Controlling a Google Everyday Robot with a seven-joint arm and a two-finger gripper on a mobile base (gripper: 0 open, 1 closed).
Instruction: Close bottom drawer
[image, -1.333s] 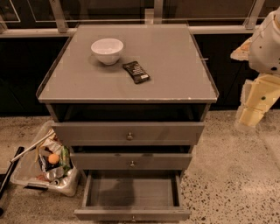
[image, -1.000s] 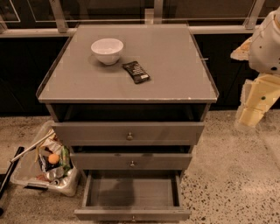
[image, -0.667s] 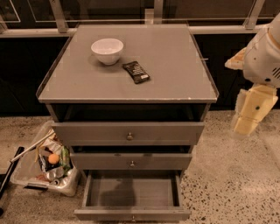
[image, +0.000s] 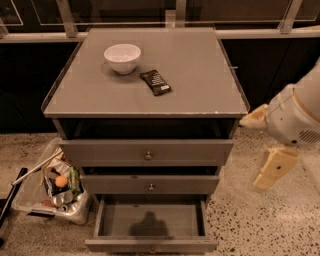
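Gripper (image: 270, 168) right of cabinet (image: 200, 75) (well apart); bottom drawer (image: 151, 244) juts open.

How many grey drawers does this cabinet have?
3, stacked: the widest grey top drawer, the mid-sized grey middle drawer, and the shallow grey bottom drawer, pulled open at floor level. The cream gripper hangs right of the grey cabinet.

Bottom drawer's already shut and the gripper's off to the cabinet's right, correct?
No: the camera view shows the bottom drawer pulled out, tray exposed. The gripper is indeed off to the right of the cabinet.
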